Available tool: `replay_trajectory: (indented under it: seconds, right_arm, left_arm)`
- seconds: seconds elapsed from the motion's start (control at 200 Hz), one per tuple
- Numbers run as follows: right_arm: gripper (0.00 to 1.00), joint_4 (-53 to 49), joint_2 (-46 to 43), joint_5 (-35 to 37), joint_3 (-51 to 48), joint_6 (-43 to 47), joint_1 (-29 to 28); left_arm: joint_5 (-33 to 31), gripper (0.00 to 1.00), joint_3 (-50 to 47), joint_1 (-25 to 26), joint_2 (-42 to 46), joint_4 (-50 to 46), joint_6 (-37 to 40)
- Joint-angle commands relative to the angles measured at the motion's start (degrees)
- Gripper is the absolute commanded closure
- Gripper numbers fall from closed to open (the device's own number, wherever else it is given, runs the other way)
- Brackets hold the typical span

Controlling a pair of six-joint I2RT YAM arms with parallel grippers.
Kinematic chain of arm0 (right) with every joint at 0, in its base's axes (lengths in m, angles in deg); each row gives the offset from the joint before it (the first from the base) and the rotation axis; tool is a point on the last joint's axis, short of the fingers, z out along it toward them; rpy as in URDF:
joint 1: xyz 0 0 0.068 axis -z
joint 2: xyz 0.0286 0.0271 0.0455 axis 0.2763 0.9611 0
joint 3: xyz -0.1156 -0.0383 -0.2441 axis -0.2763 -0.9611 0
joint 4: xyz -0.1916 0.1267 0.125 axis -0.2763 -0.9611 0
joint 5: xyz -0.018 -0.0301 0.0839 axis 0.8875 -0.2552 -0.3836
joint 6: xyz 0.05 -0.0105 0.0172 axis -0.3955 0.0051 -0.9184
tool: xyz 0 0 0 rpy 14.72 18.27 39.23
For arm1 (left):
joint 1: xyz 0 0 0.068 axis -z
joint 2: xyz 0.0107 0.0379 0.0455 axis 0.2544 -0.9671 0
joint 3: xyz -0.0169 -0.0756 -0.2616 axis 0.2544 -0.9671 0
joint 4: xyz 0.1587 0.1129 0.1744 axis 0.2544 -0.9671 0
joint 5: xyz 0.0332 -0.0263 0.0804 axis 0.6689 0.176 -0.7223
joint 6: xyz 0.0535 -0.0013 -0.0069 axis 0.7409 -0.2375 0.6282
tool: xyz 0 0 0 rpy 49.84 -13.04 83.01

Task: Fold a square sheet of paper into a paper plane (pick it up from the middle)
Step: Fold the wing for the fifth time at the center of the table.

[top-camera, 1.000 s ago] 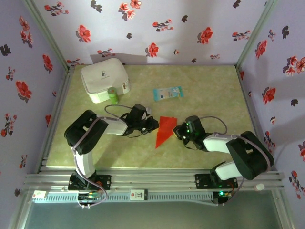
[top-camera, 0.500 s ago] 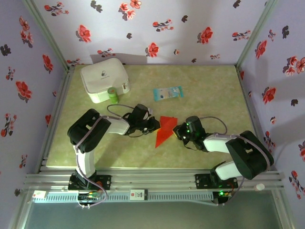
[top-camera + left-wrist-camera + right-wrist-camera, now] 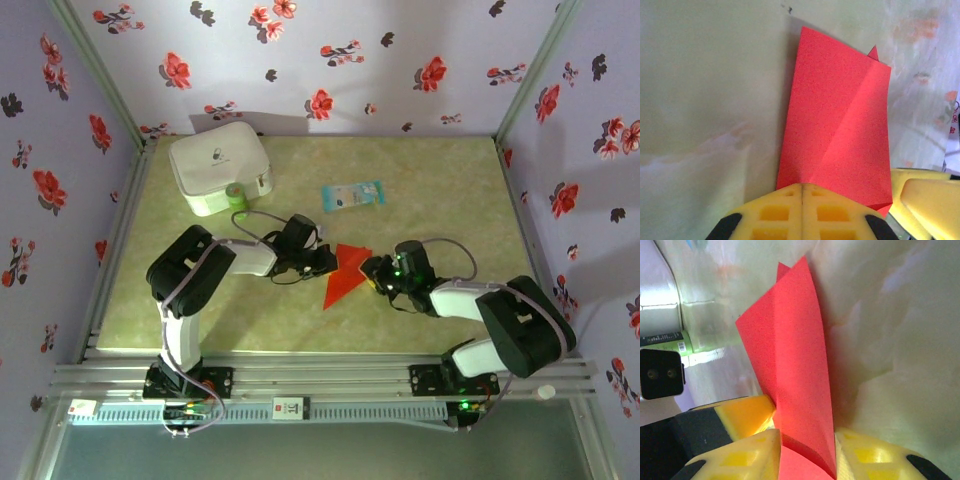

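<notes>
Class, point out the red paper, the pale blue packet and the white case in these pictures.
red paper [image 3: 342,276]: top external view, middle of the folded sheet.
pale blue packet [image 3: 352,195]: top external view, its centre.
white case [image 3: 218,165]: top external view, its lid.

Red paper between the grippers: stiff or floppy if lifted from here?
Likely floppy: in the right wrist view the red paper is a thin folded flap curving up between the right gripper fingers. The crease seen past the left gripper may stiffen it somewhat along that line. Probably very light and easily crumpled by a hard pinch.
</notes>
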Motion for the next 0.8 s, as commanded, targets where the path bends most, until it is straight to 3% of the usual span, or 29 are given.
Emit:
replay_trajectory:
  seconds: [0.0,0.465,0.795]
  right_arm:
    - [0.67,3.1,1.7,-4.7,1.0,3.5,2.4]
    - [0.68,19.3,14.7,-15.1,2.4,2.5,6.3]
    - [0.85,23.7,20.0,-17.4,2.9,2.1,6.6]
  left_arm:
    - [-0.9,0.96,0.0,0.1,-1.5,-6.1,2.6]
    - [-0.6,0.97,-0.5,-0.8,-1.2,-5.2,2.1]
    - [1.1,0.97,-2.6,-2.2,0.7,-1.9,1.1]
